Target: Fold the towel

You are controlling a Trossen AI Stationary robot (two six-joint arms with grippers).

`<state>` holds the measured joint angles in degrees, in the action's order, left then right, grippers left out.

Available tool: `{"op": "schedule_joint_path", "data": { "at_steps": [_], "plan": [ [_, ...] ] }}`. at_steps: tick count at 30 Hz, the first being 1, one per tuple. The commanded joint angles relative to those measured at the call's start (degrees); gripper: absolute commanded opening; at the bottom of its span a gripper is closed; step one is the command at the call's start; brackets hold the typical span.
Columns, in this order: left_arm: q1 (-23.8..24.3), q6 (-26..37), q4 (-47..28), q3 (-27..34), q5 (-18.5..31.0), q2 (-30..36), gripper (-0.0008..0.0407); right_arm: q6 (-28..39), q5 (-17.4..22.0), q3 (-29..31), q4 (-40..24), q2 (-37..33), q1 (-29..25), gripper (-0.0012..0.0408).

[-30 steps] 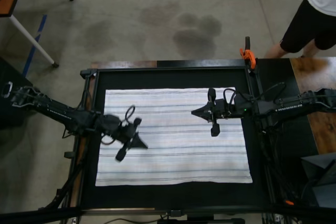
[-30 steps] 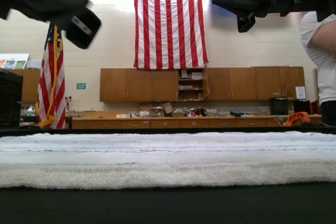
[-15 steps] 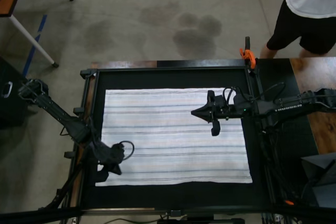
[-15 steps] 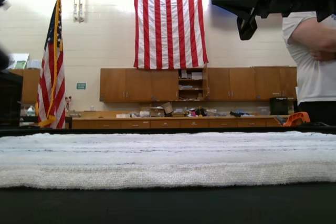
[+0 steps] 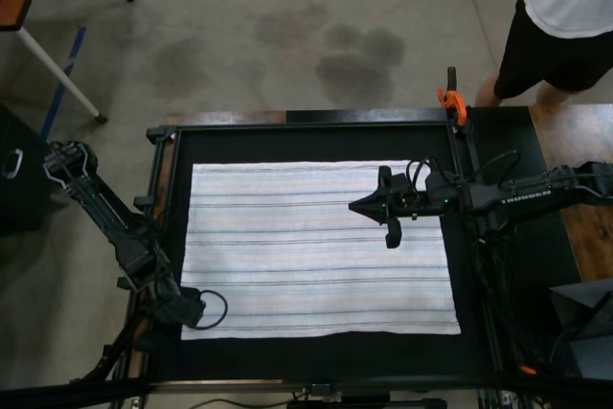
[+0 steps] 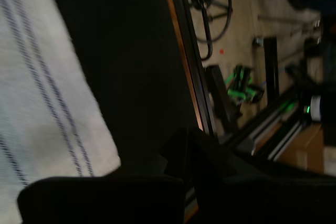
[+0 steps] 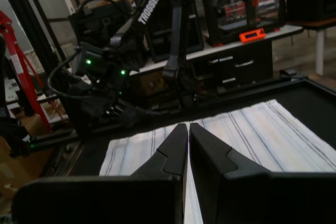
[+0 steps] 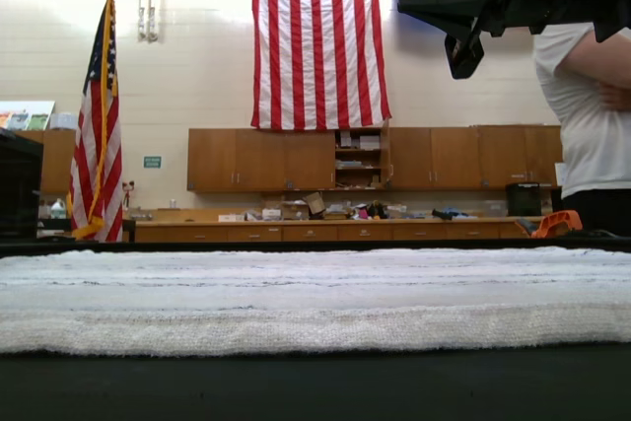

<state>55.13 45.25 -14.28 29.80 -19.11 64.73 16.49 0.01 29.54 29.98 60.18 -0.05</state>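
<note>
Opening stage of the fold: the towel lies spread flat and unfolded on the black table, its stripes running left to right in the top view, and neither arm holds any of it. The left gripper sits low at the towel's near left corner in the top view, just beside the cloth's edge; whether its fingers are parted cannot be told. The right gripper hangs above the towel's far right part, well clear of the fabric, with its fingers pressed together on nothing. The next move likely calls for pinching a corner or edge, which needs the right fingers parted and brought down to the cloth
</note>
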Motion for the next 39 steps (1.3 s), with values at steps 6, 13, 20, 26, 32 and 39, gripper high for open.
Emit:
{"op": "schedule_joint_path", "data": {
  "at_steps": [6,13,20,26,32,39],
  "plan": [
    [5.6,-1.1,-2.7,0.0,5.5,4.2,0.0000,0.1,0.0,0.0,-1.7,0.0,0.0,0.0000],
    [5.9,-0.5,-2.6,-0.1,5.8,8.2,0.0000,0.1,0.0,0.0,-1.7,0.0,0.0,0.0000],
    [5.9,-0.5,-4.9,-0.4,6.1,10.2,0.0004,0.1,0.0,0.0,-1.7,0.0,0.0,0.0000],
    [5.9,-0.5,-7.3,-0.5,6.3,9.6,0.0053,0.1,0.0,0.0,-1.7,0.0,0.0,0.0000],
    [5.9,-0.2,-7.2,-0.5,6.3,9.7,0.0123,0.0,0.0,0.0,-1.7,0.0,0.0,0.0000],
    [5.9,1.7,-7.2,0.0,7.2,9.6,0.0147,0.0,0.0,0.0,-1.7,0.0,0.0,0.0000]
  ]
}}
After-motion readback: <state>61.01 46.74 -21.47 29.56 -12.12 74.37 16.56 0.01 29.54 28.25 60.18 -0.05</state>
